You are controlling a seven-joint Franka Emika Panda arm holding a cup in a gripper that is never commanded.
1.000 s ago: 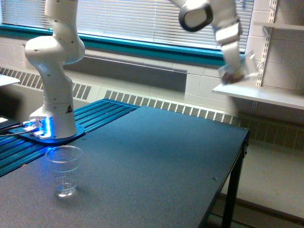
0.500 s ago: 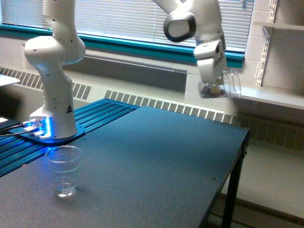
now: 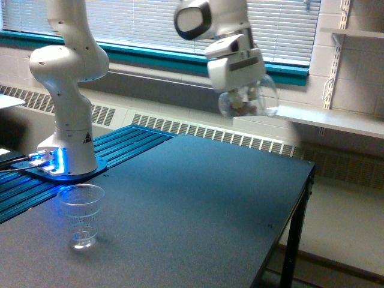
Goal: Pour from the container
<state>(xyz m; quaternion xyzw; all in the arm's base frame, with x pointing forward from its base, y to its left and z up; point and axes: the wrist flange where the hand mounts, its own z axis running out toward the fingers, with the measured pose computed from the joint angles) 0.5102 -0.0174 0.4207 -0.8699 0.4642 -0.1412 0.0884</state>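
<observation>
In the exterior view, a dark table (image 3: 198, 204) fills the lower part of the scene. Behind it run a wall heater (image 3: 210, 135), a teal window ledge (image 3: 150, 57) and closed blinds (image 3: 144, 24). A white shelf (image 3: 336, 120) sticks out from the wall on the exterior view's right, with another shelf higher up.

There is 1 robot arm (image 3: 69, 90), standing on a blue-lit base on ribbed blue rails at the exterior view's left. There are 2 clear vessels. 1 is the container (image 3: 249, 102), round-walled and see-through, with something dark inside; it hangs high in the air above the far part of the table, just under the gripper (image 3: 240, 90). The gripper is closed on the container, though the fingers themselves are hard to make out through the blur. The other is 1 cup (image 3: 81, 215), tall and tapered, standing upright on the table near the base, well apart from the container.

The table's right edge drops to a leg and pale floor. Between the cup and that edge the tabletop lies bare, and the air between the container and the table is open.
</observation>
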